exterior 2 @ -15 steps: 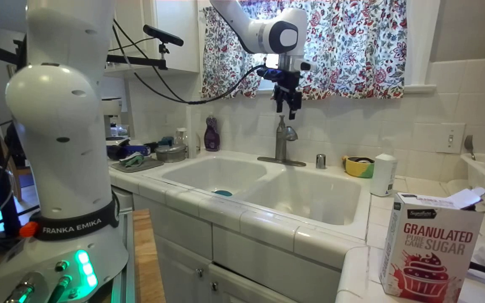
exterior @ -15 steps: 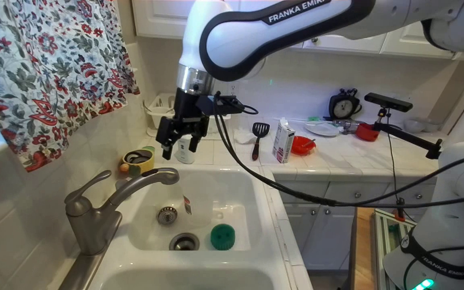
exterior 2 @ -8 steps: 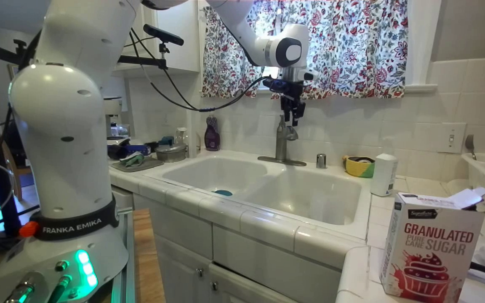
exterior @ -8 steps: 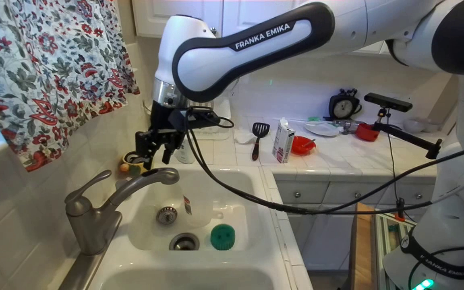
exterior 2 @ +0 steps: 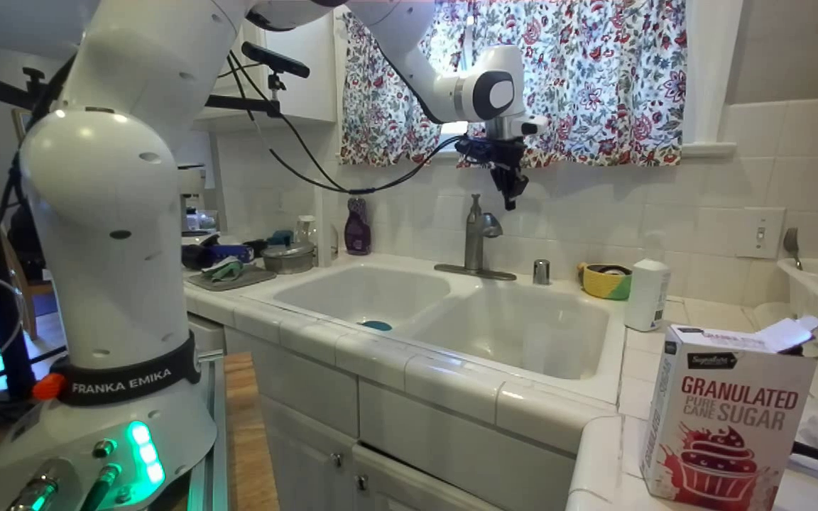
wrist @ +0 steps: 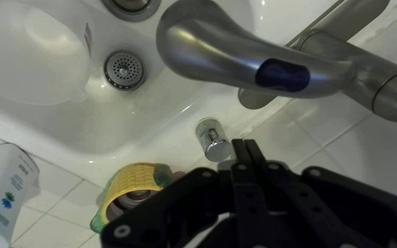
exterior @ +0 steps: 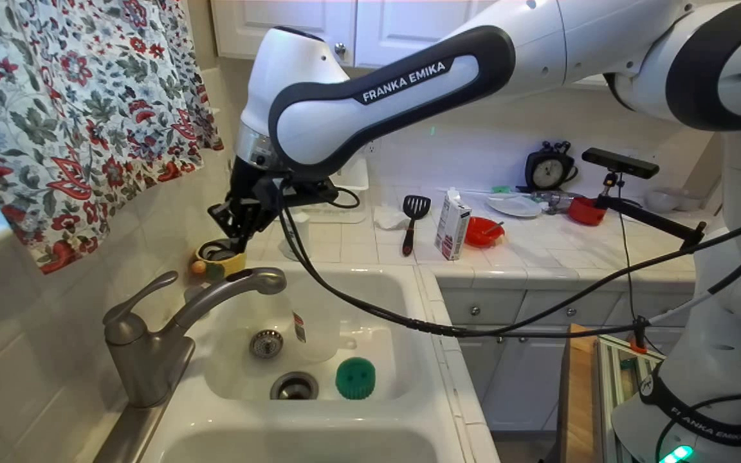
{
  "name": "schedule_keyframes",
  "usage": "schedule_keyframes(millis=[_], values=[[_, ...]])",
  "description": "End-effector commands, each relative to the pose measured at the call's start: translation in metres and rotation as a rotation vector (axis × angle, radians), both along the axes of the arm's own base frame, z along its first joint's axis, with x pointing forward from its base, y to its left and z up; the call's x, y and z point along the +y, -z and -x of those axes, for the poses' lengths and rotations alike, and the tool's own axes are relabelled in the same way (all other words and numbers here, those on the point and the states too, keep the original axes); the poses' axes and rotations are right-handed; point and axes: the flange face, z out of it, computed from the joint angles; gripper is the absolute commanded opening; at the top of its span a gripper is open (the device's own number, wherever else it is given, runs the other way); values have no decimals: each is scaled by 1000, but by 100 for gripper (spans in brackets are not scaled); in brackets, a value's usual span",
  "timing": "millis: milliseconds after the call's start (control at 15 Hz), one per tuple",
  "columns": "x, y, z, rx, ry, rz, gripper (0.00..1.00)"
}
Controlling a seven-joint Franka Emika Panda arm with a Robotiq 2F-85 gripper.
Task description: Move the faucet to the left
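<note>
End effector (wrist: 245,144): closed, jaws together, tip down, hanging in mid-air above the rear part of the sink (exterior: 293,415).

Faucet (exterior 2: 475,245): upright on the rear rim, between the two basins (exterior 2: 558,333). Clocked from the tip, it sits between 7 and 8 o'clock in both exterior views. Near but apart; gap visible in all three views.

Spout (wrist: 219,57): at 12 o'clock from the tip in the wrist view, nose pointing between 9 and 10, over the basin with the strainer (wrist: 123,69). In an exterior view, spout and handle (exterior: 142,297) both point to 2.

Rest of the wrist view, same clock: chrome cap (wrist: 215,151) looks just beside at 9, true gap can't tell. Strainer and plastic jug (wrist: 33,65) at 10. Yellow pot (wrist: 133,179) at 8. White bottle (wrist: 9,182) between 8 and 9.

Counter (exterior: 550,257), in an exterior view: sugar box (exterior: 453,225) upright, red bowl (exterior: 483,235) just beside it at 3, spatula (exterior: 409,238) lying at 9. Purple bottle (exterior 2: 357,231) stands at 9 from the faucet.
</note>
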Motion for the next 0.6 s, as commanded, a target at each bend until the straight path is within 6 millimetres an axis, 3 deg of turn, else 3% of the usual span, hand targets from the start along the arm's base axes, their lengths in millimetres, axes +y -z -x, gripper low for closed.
schedule_keyframes(millis=[0, 267, 533], values=[[0, 7, -5, -20, 28, 59, 0], [1, 30, 1, 37, 35, 77, 0], [8, 38, 17, 103, 17, 89, 0]])
